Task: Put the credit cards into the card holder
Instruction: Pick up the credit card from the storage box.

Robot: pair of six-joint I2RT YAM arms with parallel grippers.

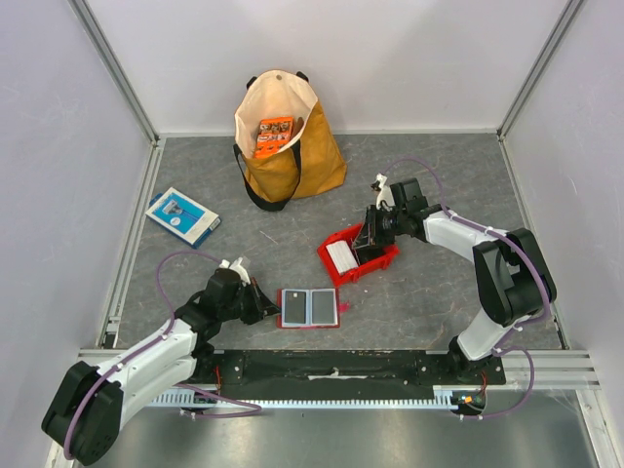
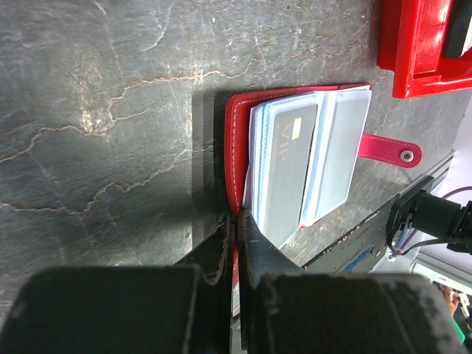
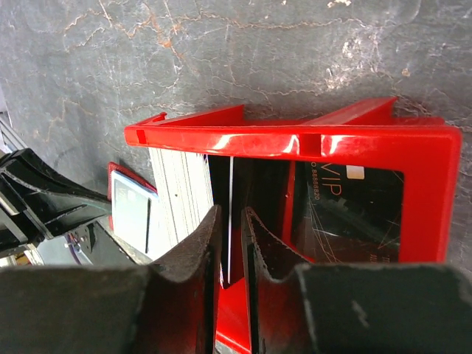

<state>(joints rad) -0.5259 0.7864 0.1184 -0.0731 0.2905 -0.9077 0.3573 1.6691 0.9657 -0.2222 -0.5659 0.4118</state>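
Card holder [image 1: 308, 307] is lying open on counter [image 1: 419, 292], its cover edge sitting in left claw [image 2: 234, 225], which is pinching together on it, likely steadying it. Credit cards [image 1: 341, 256] are standing in red bin [image 3: 295, 140]. Right claw [image 3: 230, 214], slightly apart, is straddling one whitish card, probably lining up a pick.

On the table [image 1: 439, 185] we find the card holder [image 1: 309, 307] lying open near the front edge, about midway between the two arms. The left claw [image 1: 265, 304] sits at its left edge. Behind it and to the right stands a bin [image 1: 370, 268] with cards [image 1: 341, 255] stacked in its left part. The right claw [image 1: 370, 237] is down in its right part. At the back stands a bag [image 1: 302, 166] with a packet [image 1: 274, 136] in it. A box [image 1: 182, 215] lies further left, in front of the bag.
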